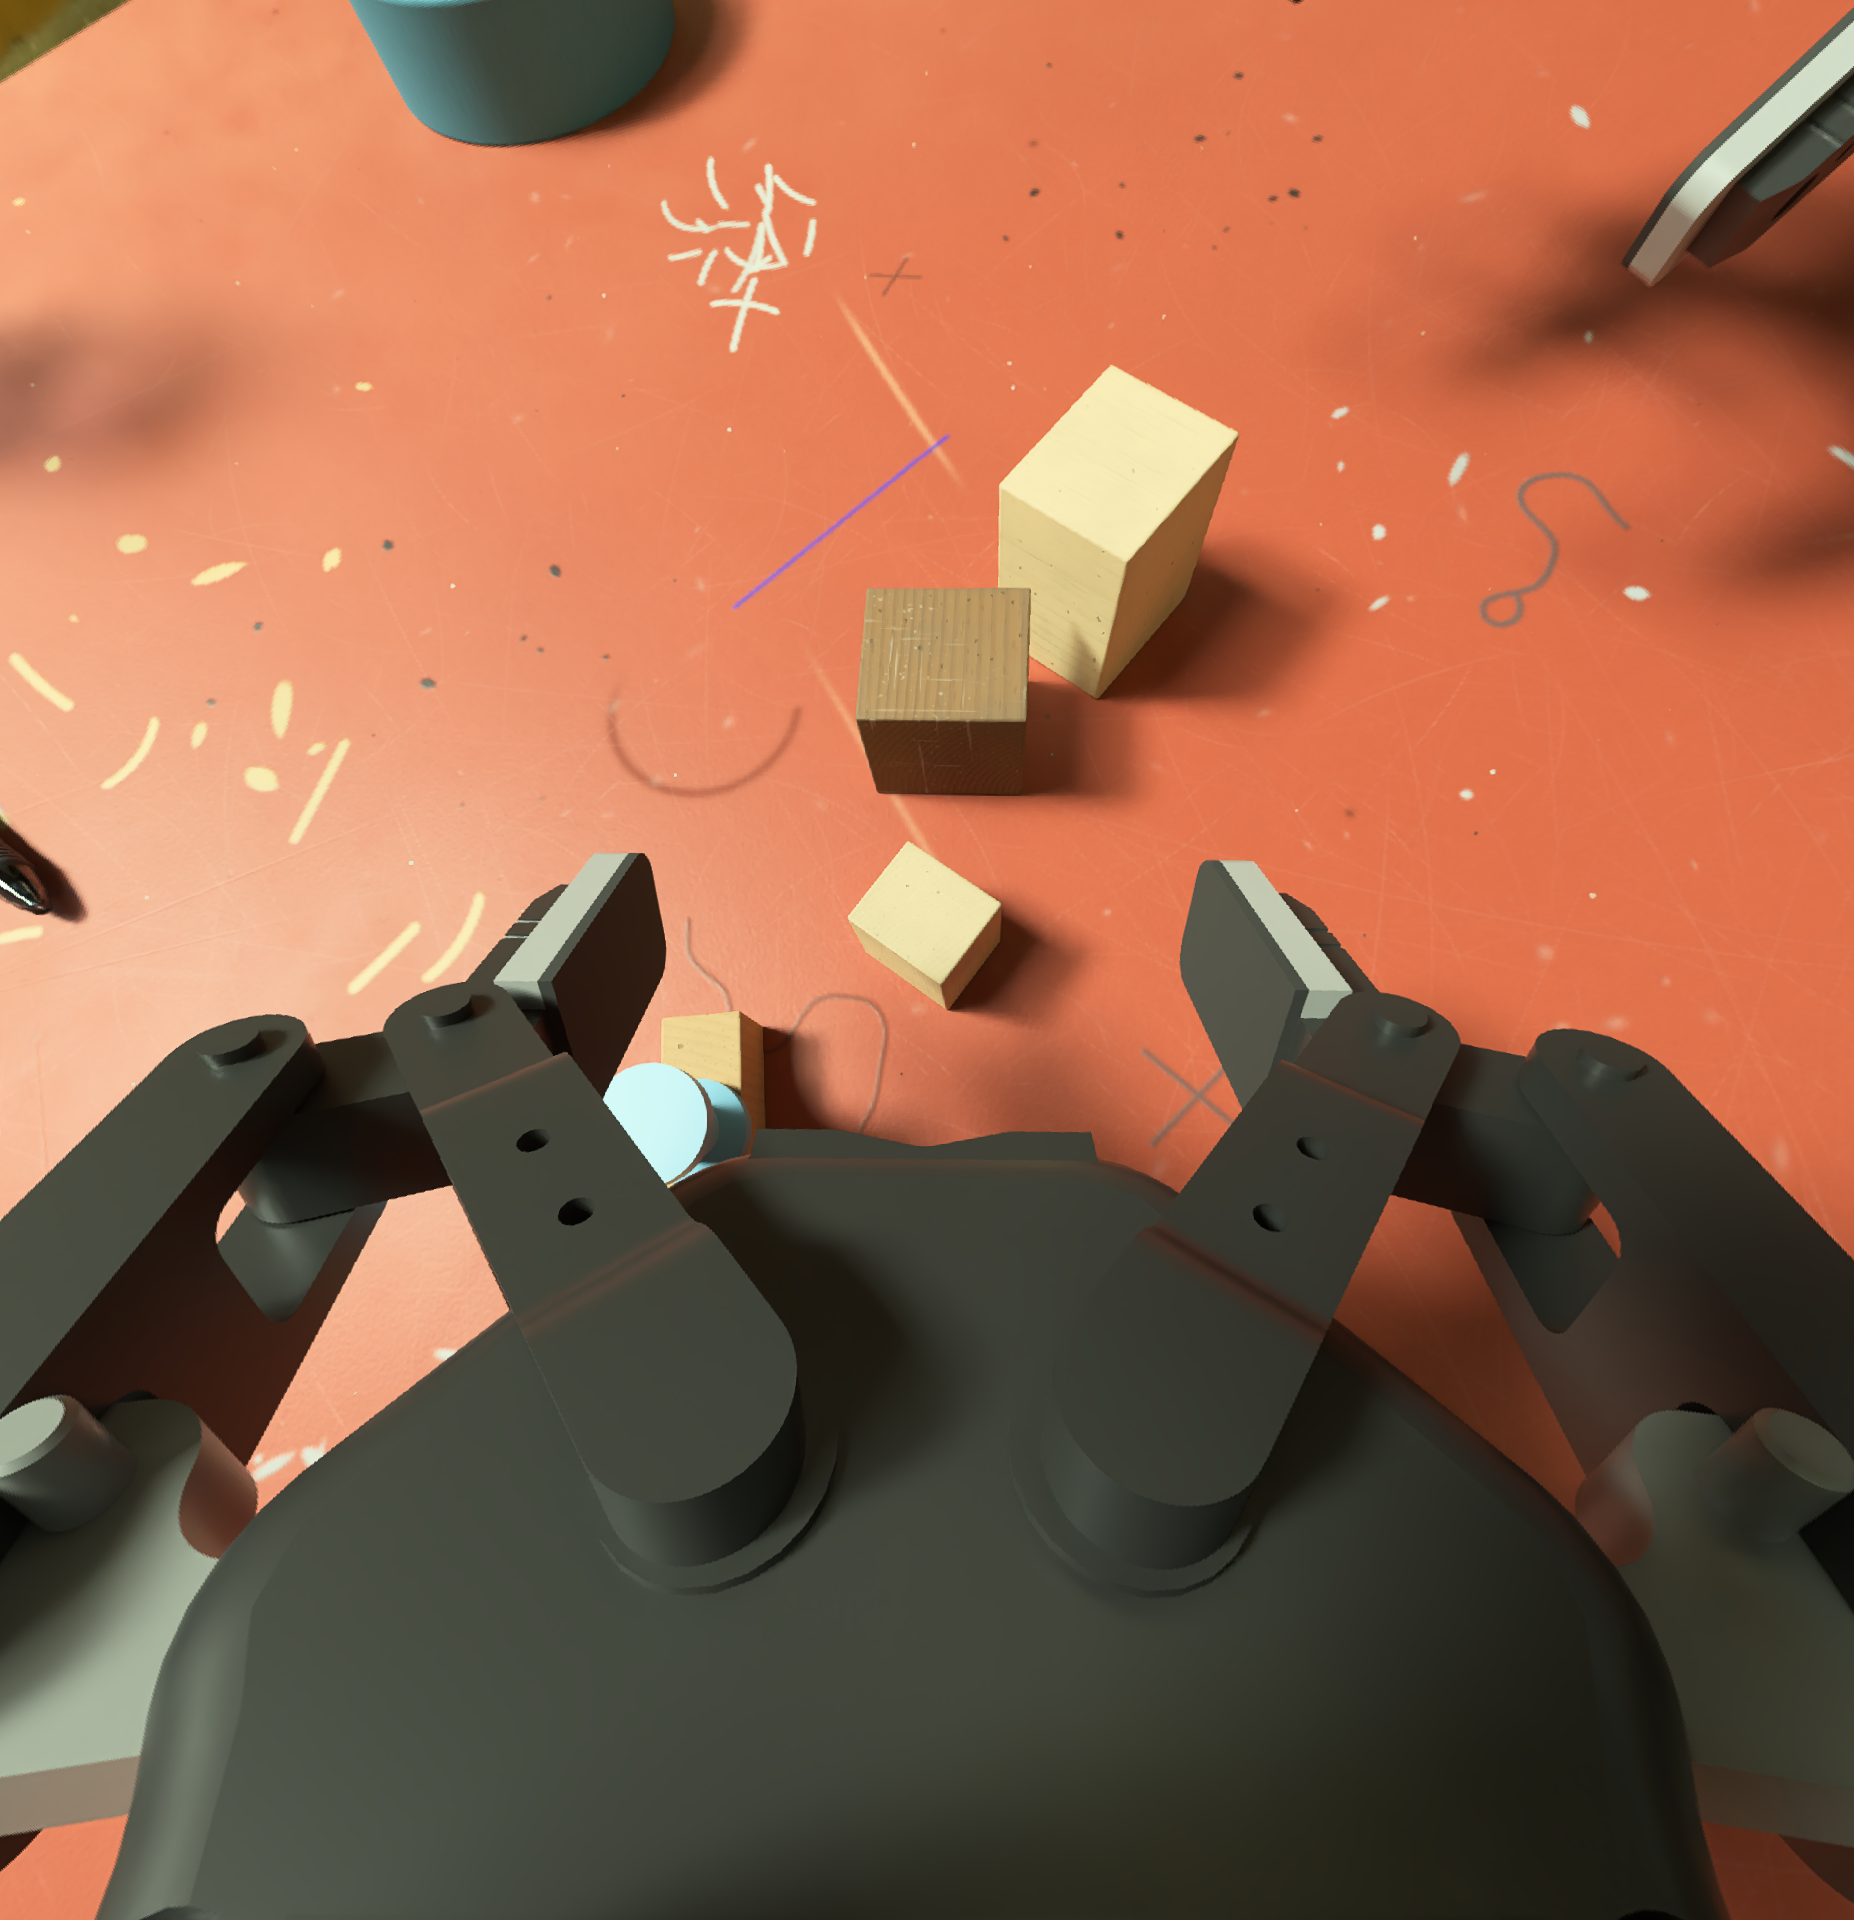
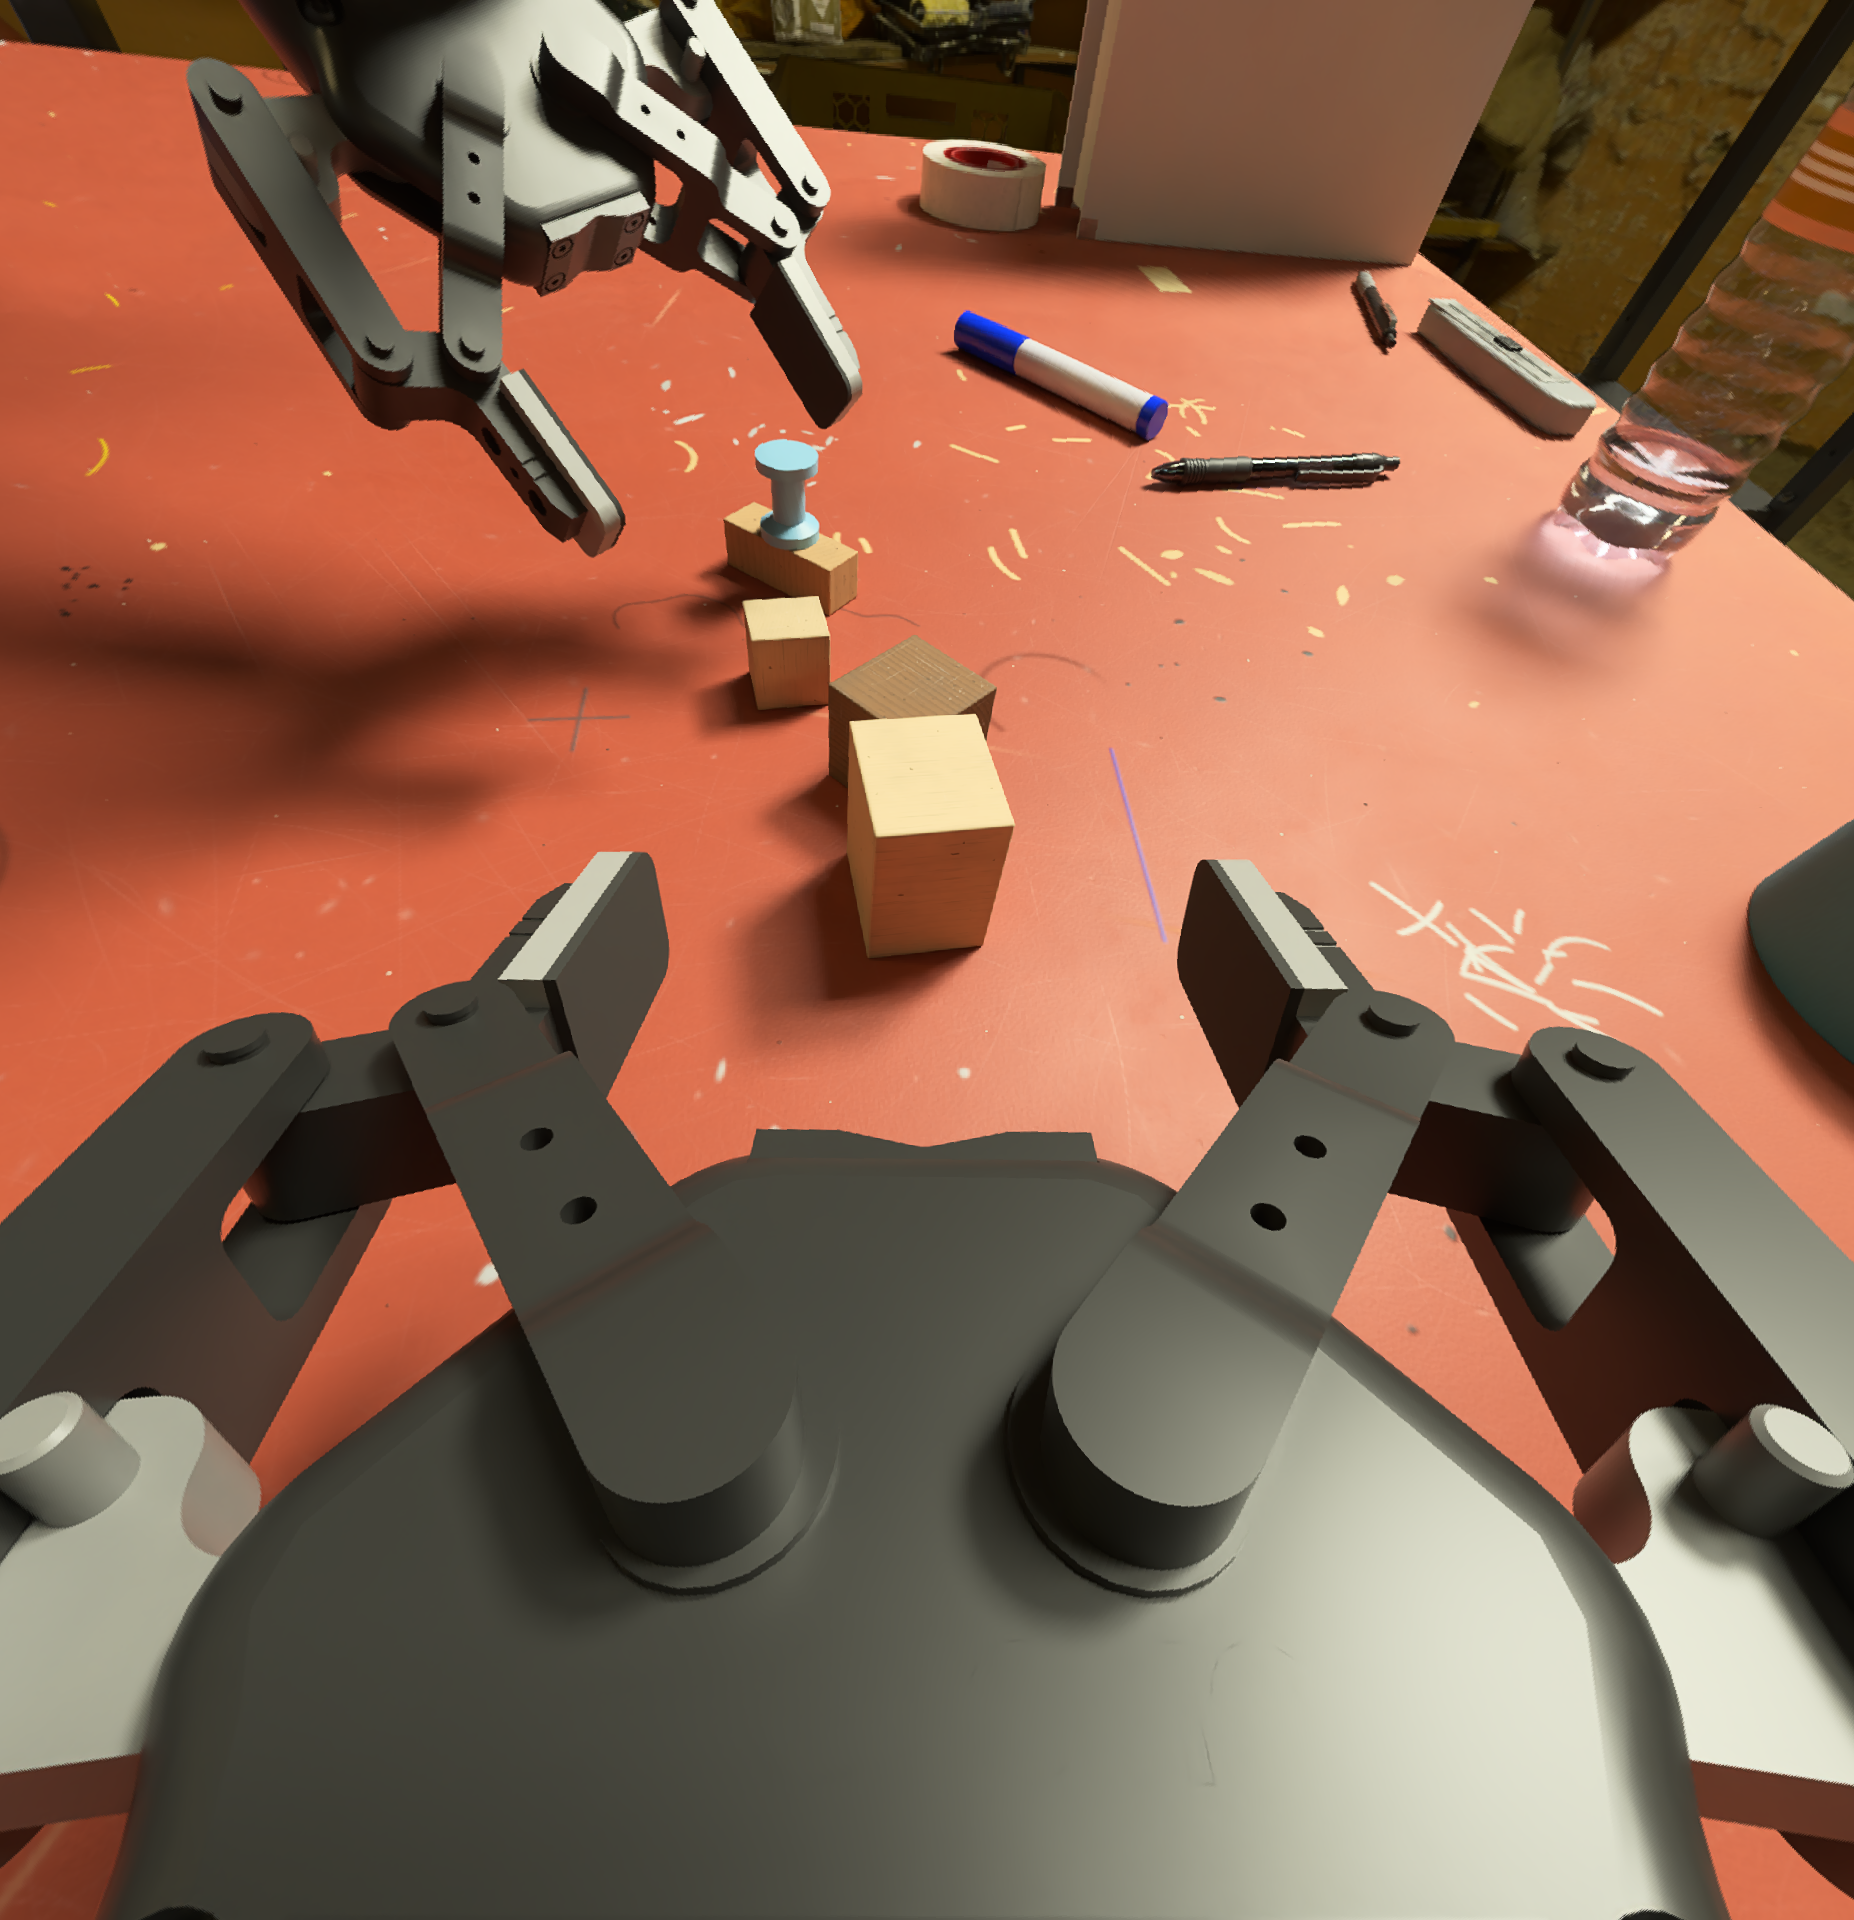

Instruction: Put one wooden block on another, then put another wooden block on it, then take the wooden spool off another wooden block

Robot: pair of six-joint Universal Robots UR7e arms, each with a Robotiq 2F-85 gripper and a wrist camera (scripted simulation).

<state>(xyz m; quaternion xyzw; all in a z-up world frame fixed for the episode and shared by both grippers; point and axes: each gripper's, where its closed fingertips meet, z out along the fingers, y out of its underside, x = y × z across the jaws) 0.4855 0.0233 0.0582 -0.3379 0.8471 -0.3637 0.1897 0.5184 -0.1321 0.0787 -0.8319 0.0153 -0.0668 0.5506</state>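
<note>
Out on the open middle of the scuffed orange-red counter (image 2: 1422,727), well away from every edge, four wooden pieces stand in a loose row. Nearest the right tool (image 2: 923,914) is the tall pale wooden block (image 2: 928,831), upright, just ahead of the tool's widely spread fingers and not touched by them. Behind it, close against it or touching (the angle does not settle which), sits the dark brown wooden cube (image 2: 907,691). Next comes the small pale wooden cube (image 2: 788,649), a little apart from the brown one. Last in the row is the low tan wooden block (image 2: 793,566), and on its top stands the light blue wooden spool (image 2: 787,494), upright on its flange.

Above that spool hangs the left tool (image 2: 720,473), spread wide and holding nothing, one finger to either side and clear of it. From the left wrist view the spool (image 1: 674,1117) and its tan block (image 1: 713,1049) peek out just beside the near finger, low between the fingers of that tool (image 1: 923,935), with the small pale cube (image 1: 925,925), the brown cube (image 1: 944,686) and the tall block (image 1: 1110,520) ranged beyond.

Toward the far edge lie a blue-capped white marker (image 2: 1058,372), a dark metal pen (image 2: 1276,468) and a roll of white tape (image 2: 980,182); a teal cup (image 2: 1827,935) stands at the right edge.
</note>
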